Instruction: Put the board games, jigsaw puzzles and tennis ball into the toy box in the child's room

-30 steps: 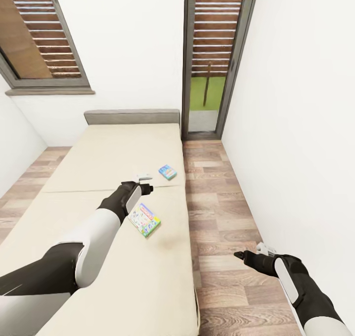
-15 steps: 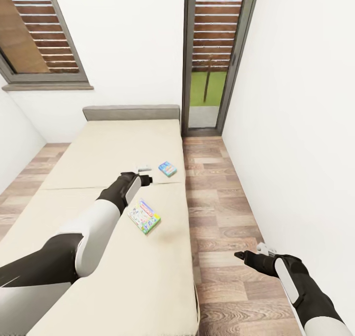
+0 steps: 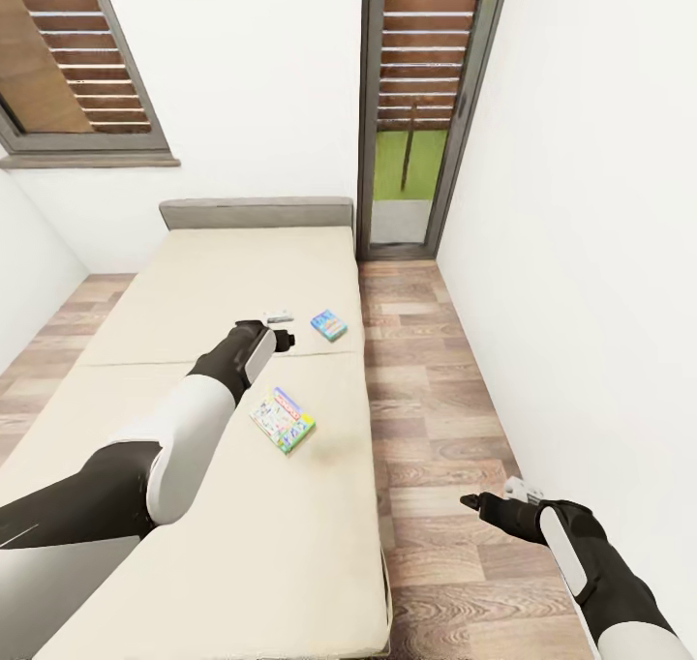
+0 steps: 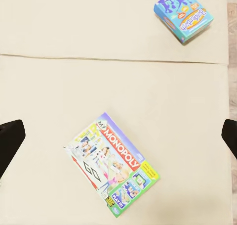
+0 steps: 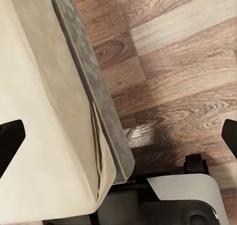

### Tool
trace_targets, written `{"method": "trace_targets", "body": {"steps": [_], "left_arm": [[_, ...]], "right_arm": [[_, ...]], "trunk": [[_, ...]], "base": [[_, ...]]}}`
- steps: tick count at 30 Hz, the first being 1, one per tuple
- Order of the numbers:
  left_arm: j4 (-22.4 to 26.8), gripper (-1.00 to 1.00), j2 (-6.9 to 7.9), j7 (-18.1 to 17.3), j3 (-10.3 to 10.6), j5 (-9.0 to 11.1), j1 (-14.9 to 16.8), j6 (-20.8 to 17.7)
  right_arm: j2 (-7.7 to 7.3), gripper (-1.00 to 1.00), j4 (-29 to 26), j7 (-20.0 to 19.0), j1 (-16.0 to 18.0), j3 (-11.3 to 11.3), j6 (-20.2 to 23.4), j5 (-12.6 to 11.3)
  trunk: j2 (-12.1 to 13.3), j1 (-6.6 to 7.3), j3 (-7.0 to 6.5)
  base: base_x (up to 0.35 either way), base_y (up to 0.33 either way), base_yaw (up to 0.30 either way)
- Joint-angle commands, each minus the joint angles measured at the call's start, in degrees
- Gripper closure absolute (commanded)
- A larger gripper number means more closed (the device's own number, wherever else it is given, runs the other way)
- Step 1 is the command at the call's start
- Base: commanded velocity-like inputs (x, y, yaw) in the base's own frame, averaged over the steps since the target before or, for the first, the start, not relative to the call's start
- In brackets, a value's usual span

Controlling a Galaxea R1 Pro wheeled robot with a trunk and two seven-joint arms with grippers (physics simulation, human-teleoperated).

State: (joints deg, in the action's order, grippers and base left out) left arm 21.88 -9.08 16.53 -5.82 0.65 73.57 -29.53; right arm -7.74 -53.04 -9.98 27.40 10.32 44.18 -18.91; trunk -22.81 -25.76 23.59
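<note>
Step in hand: the collection of the two board games from the bed [image 3: 194, 505] is judged to be under way; neither game has been lifted yet.
Landmark: the Monopoly board game [image 3: 283, 419] is taken as the reference; it lies flat on the beige mattress, near the bed edge that borders the wood floor [image 3: 436, 418].
Blue board game [image 3: 328, 325]: seen lying flat on the mattress, beyond the Monopoly board game toward the grey headboard [image 3: 257, 212], well apart from it and past the mattress seam.
Left end effector [image 3: 281, 329]: held above the mattress, between the Monopoly board game and the blue board game. In the left wrist view the Monopoly board game [image 4: 112, 164] is framed between two dark fingertips [image 4: 10, 141] at the picture's edges, so the jaws are judged spread wide; nothing is held or touched.
Right end effector [image 3: 476, 501]: held low over the floor, off the bed on the floor side of the Monopoly board game. The right wrist view shows its fingertips [image 5: 10, 138] far apart, with nothing between them but bed edge and planks.
Next move: a descent of the left end effector onto one of the games is called for, with the jaws aligned across the box's narrower side, since a flat box on soft bedding offers little edge to grip.
</note>
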Motion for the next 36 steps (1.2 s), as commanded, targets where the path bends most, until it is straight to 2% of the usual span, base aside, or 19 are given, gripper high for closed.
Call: {"method": "trace_targets", "body": {"steps": [1,16,36], "left_arm": [[0.06,-1.0,-0.04,0.24,-0.33,0.08,0.29,-0.36],[-0.08,-1.0,-0.01,0.43,-0.33,0.13,2.93,-2.9],[-0.42,-1.0,0.09,0.39,-0.45,0.06,3.33,-3.5]], "right_arm": [[0.01,-1.0,-0.05,-0.39,0.03,0.14,0.3,0.28],[0.01,-1.0,-0.05,-0.39,0.04,0.14,0.3,0.33],[0.01,-1.0,-0.05,-0.32,0.05,0.06,0.3,0.37]], "trunk": [[-0.1,-0.03,0.19],[-0.1,-0.03,1.61],[-0.1,-0.03,3.5]], "base": [[0.0,0.0,0.0],[0.0,0.0,0.0],[0.0,0.0,0.0]]}}
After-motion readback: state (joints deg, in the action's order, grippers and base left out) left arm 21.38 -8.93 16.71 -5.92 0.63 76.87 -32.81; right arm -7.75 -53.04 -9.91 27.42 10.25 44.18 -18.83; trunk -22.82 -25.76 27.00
